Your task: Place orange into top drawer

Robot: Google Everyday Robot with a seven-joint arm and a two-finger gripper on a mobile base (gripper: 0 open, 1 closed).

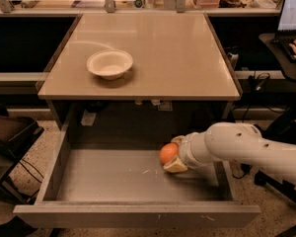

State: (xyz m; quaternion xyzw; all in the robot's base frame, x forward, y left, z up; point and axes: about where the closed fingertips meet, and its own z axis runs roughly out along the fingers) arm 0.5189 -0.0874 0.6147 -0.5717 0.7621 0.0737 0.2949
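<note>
The top drawer (108, 177) is pulled wide open below the beige tabletop, its flat grey floor in view. The orange (168, 153) sits low over the right part of the drawer floor, between the pale fingers of my gripper (171, 154). My white arm reaches in from the right, over the drawer's right wall. One finger (176, 167) shows under the orange and another at its top right. The gripper is opening around the orange.
A white shallow bowl (109, 64) stands on the beige tabletop (177, 53) at the left. A dark chair (10, 132) stands left of the drawer. A laptop (292, 14) and cables are at the right.
</note>
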